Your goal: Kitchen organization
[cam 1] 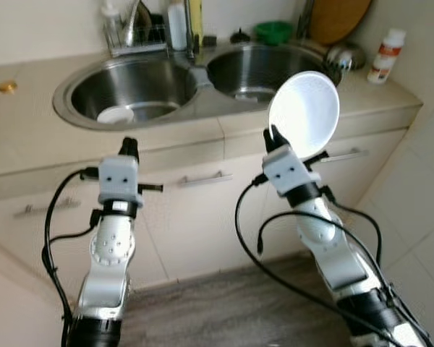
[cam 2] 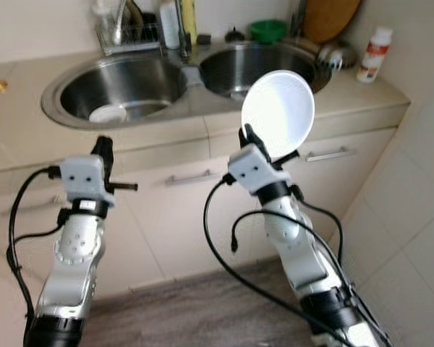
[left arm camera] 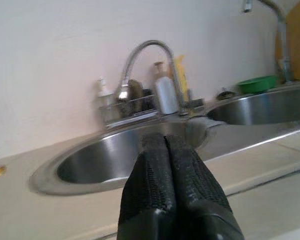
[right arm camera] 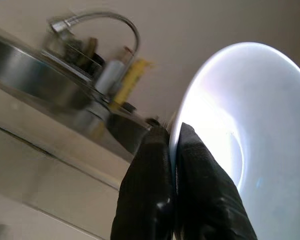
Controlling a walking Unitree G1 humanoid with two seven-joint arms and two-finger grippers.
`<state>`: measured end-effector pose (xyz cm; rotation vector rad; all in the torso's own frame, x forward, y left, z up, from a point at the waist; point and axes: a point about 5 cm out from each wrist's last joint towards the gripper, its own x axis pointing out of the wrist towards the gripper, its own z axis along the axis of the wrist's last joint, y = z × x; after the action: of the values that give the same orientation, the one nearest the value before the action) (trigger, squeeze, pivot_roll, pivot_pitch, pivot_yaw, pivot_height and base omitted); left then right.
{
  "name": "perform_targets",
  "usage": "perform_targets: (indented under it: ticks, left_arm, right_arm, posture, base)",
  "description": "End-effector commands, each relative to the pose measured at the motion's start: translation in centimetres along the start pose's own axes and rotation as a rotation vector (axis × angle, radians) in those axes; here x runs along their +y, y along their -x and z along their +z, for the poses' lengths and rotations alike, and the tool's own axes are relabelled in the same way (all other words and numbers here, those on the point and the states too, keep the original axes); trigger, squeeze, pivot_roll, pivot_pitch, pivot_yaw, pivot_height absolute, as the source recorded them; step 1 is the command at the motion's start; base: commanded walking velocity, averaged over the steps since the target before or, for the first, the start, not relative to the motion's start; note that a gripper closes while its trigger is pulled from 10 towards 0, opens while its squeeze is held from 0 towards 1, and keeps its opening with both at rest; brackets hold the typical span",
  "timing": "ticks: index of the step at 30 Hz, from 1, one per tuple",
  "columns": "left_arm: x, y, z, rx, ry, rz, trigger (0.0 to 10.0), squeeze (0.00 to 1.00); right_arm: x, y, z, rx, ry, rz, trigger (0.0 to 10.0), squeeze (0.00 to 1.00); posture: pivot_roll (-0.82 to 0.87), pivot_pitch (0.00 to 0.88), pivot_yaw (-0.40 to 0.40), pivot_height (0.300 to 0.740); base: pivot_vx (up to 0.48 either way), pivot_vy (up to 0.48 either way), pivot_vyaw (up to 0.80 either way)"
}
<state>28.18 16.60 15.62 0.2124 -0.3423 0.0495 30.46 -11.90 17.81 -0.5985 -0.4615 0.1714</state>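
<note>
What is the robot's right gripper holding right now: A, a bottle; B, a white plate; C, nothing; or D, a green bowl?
B: the right gripper has its fingers pinched on the rim of a white plate, held up in front of the sink.

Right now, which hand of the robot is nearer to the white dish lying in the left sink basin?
The left hand is nearer: it hangs just in front of the basin holding the white dish. The right hand is farther right, gripping a white plate.
</note>
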Motion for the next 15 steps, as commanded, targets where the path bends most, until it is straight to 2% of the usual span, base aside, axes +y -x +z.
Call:
perform_targets:
  ticks: [1,4,6,15]
  left_arm:
    - [-0.38,-0.21,0.6,-0.027,-0.003,-0.019,10.0,0.0]
    - [-0.36,-0.24,0.66,-0.03,-0.004,-0.019,10.0,0.0]
    - [-0.35,-0.25,0.69,-0.033,-0.005,-0.019,10.0,0.0]
    - [-0.41,-0.24,0.68,-0.033,-0.004,-0.02,10.0,0.0]
  right_arm:
    - [-0.72,-0.26,0.33,-0.016,0.011,-0.029,10.0,0.0]
    - [-0.67,-0.29,0.39,-0.02,0.009,-0.033,10.0,0.0]
    - [-0.7,-0.26,0.35,-0.018,-0.022,-0.044,10.0,0.0]
    - [-0.81,-0.27,0.22,-0.013,-0.028,-0.047,10.0,0.0]
  posture:
    - [0.01,0.022,0.011,0.74]
    - [0.01,0.021,0.012,0.74]
    - [0.01,0.021,0.012,0.74]
    - [0.01,0.019,0.012,0.74]
  base:
    - [0.368,0.0,0.8]
    - [0.298,0.0,0.8]
    - [0.264,0.0,0.0]
    - [0.263,0.0,0.0]
